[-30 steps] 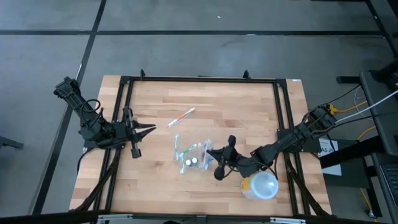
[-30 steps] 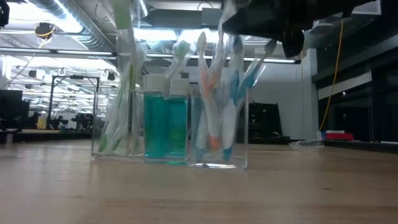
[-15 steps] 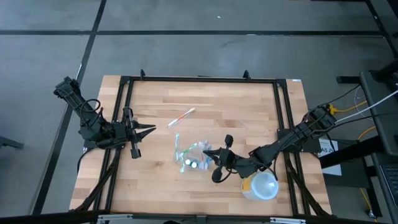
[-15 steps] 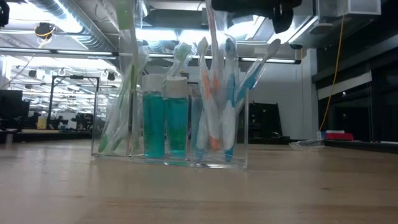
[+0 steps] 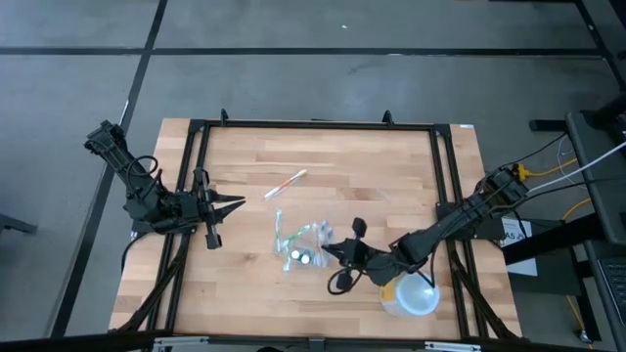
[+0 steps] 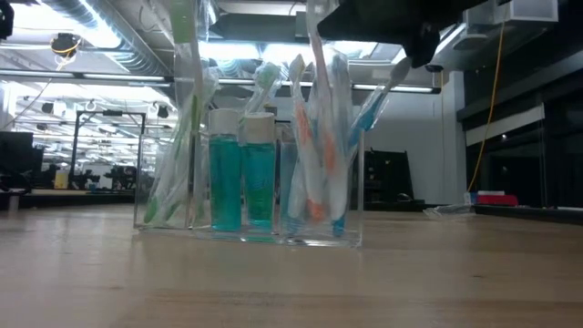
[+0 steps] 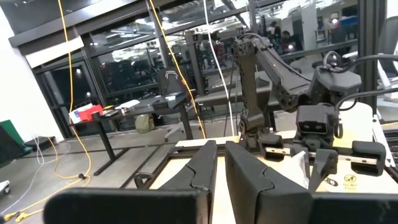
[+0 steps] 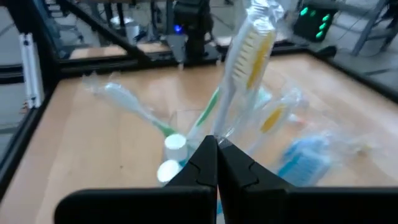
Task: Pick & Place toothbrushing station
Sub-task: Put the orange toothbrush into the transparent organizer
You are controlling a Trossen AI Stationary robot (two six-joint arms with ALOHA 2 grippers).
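station: the toothbrushing station (image 6: 248, 182), a clear plastic holder, is standing upright on the table (image 5: 391, 176), a little toward the near edge and slightly left of centre in the high view (image 5: 301, 246).
contents: it is holding wrapped toothbrushes (image 6: 314, 118) fanning out above its rim, with two small teal bottles (image 6: 242, 173) with white caps standing in the middle part; the white caps (image 8: 170, 155) are showing as two round dots from above.
right gripper: the right gripper (image 5: 328, 247) is sitting at the right end of the station, well above the table; its jaws are pressed together, as the right wrist view (image 8: 214, 152) shows, and they are pointing into the bundle of brushes; whether they are pinching any wrapper or the holder wall cannot be told.
right arm: it is reaching in from the table's right edge, crossing above a round white container (image 5: 411, 291) that is sitting near the front right corner.
left gripper: the left gripper (image 5: 235, 204) is hanging over the table's left part, well apart from the station, pointing toward the middle; its jaws are nearly closed with only a thin slit between them (image 7: 219, 163), and nothing is between them.
loose item: a single wrapped toothbrush (image 5: 286, 183) is lying flat on the table, beyond the station and apart from it.
low view: the dark body of the right arm (image 6: 401, 23) is showing above the brush heads.
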